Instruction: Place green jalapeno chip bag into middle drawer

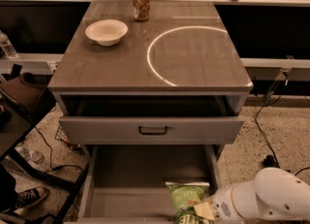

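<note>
1. While the gripper [203,211] hangs at the front right corner of the middle drawer [135,174], the green jalapeno chip bag [187,195] sits against its tip, over the drawer floor near the right wall.
2. The gripper is clamped on the bag.
3. The step in hand looks like the placing itself.
4. The next move likely calls for settling the bag flat on the floor, releasing it, and backing out clear of the right wall.
</note>
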Robot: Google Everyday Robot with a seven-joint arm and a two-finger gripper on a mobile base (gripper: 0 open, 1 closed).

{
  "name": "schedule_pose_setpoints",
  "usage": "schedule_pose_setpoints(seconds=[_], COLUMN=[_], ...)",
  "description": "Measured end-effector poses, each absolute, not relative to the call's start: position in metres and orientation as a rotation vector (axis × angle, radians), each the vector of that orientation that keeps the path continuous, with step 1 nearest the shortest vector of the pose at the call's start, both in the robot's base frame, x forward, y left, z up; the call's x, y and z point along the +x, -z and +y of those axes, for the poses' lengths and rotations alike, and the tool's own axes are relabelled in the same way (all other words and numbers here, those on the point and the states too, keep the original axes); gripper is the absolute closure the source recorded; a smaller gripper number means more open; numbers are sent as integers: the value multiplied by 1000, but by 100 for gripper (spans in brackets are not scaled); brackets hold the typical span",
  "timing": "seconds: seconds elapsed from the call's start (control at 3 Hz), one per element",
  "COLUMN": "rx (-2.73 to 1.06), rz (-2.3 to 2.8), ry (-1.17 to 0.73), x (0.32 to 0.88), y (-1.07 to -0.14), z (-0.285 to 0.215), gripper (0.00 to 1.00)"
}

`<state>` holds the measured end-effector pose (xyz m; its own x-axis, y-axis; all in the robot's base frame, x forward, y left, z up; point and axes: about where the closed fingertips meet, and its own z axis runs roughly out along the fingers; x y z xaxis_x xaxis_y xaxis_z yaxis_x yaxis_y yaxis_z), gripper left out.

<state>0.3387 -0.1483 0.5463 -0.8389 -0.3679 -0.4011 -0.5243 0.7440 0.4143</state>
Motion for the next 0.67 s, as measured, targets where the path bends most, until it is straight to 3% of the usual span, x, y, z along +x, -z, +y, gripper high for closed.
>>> schedule_pose_setpoints(seconds=[0.67], rx=[-664], rz=[2496], ry=[-865], x=[403], y=[-549], z=[-98], gripper=[100])
